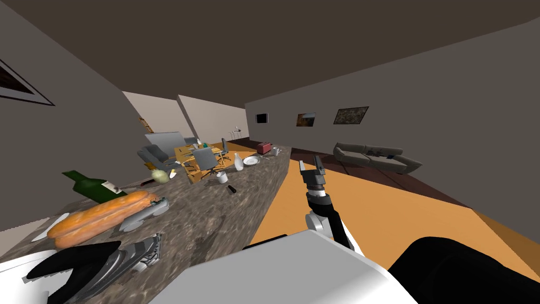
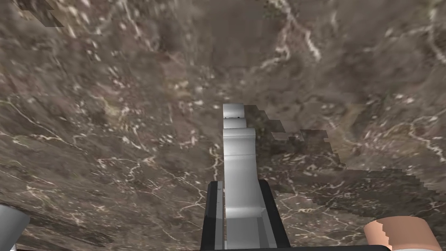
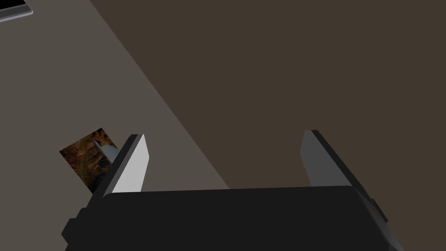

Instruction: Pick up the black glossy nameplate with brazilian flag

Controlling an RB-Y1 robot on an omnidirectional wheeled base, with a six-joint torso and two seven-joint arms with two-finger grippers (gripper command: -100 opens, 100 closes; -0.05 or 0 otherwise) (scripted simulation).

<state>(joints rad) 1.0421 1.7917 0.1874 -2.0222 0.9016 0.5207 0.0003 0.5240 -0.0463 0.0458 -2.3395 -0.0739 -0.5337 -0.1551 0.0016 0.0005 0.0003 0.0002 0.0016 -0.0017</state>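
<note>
small black piece (image 1: 231, 189) mid-frame on marble counter (image 1: 221, 227), likely your nameplate; flag too small to tell. expect light, stiff, slick faces: pinch across thin edges. left pincer (image 2: 233, 111) closed on a grey object, over counter. right pincer (image 1: 311, 164) wide, raised.

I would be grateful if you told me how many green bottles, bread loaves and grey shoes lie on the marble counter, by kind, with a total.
Green bottle: 1
Bread loaf: 1
Grey shoes: 2
Total: 4
</note>
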